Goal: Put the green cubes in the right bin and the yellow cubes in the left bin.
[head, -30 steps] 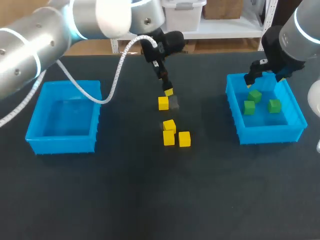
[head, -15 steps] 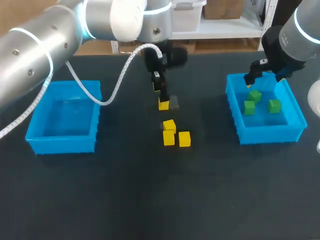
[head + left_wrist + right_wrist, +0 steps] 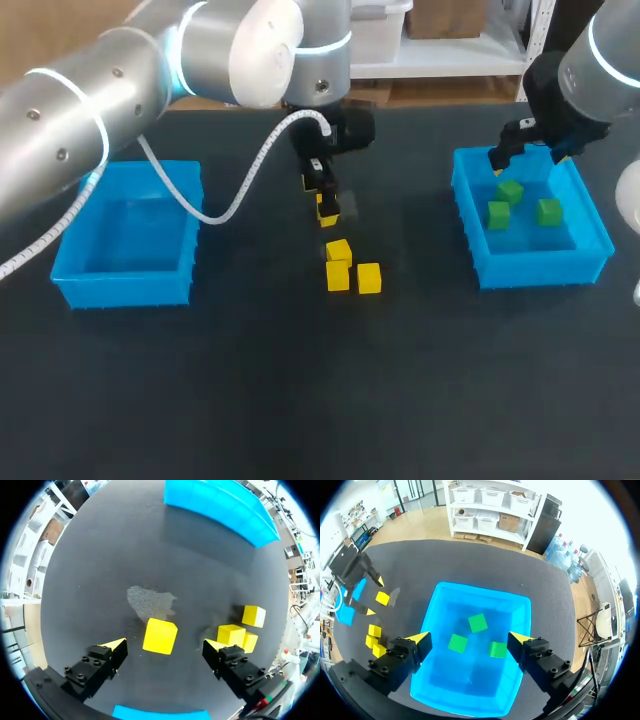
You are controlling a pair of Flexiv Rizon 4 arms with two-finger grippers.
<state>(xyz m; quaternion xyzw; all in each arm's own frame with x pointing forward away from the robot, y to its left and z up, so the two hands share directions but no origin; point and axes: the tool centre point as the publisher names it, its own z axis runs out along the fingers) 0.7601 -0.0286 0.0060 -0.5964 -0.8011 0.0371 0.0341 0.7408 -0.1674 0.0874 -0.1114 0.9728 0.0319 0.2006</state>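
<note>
A lone yellow cube (image 3: 328, 211) (image 3: 159, 636) lies on the dark table between the fingers of my left gripper (image 3: 321, 197) (image 3: 165, 647). The fingers stand open on either side of it, with a gap on both sides. Three more yellow cubes (image 3: 347, 267) (image 3: 239, 631) cluster just nearer the table's front. My right gripper (image 3: 530, 155) (image 3: 469, 639) hangs open above the right bin (image 3: 466, 220) (image 3: 485, 591). That bin holds three green cubes (image 3: 510, 192) (image 3: 478, 623). The left bin (image 3: 75, 225) shows no cubes inside.
Both blue bins sit at the table's sides, with the yellow cubes on the dark mat between them. My left arm's white cable (image 3: 245, 185) loops over the table near the left bin.
My left gripper has come down and shifted slightly left, so that it now straddles the lone yellow cube. The right arm and all cubes have stayed where they were.
</note>
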